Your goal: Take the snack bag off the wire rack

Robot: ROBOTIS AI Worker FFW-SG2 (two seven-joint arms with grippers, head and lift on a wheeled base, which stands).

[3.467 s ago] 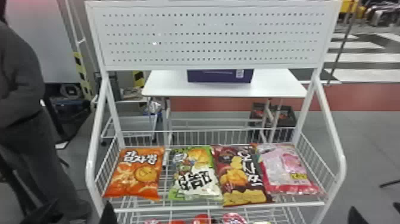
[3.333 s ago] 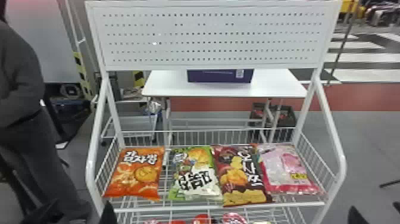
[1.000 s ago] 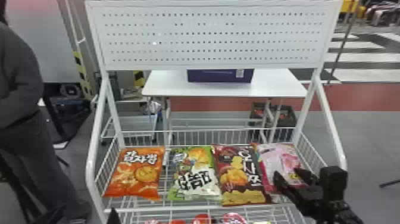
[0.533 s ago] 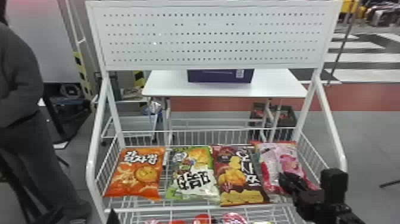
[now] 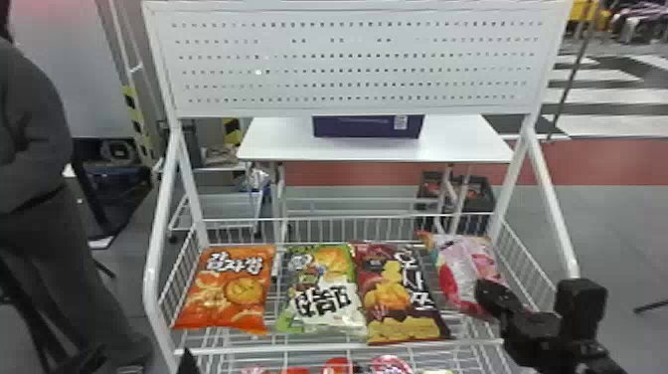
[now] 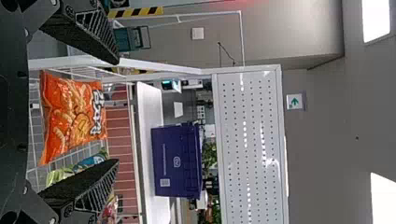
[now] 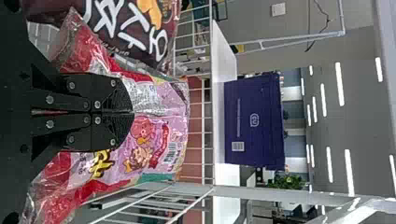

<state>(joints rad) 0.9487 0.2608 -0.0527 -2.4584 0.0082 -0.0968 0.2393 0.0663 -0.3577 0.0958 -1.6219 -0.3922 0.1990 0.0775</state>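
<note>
Wire rack point(image 5: 551, 209): one is standing. Snack bags point(image 5: 231, 288): four are showing on its upper tier. Packs on the tier below point(image 5: 335, 366): at least four are peeking out, exact number staying unclear at the cut-off edge. Perforated panel point(image 5: 348, 62): counting one. White table point(image 5: 288, 141): counting one. Purple box point(image 5: 368, 128): one is sitting there. Green-arrow sign point(image 6: 294, 101): one is hanging.

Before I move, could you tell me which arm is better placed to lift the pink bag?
Right, probably: the right gripper is shut on the pink bag, while the left gripper stands open, nearer the orange bag.
</note>
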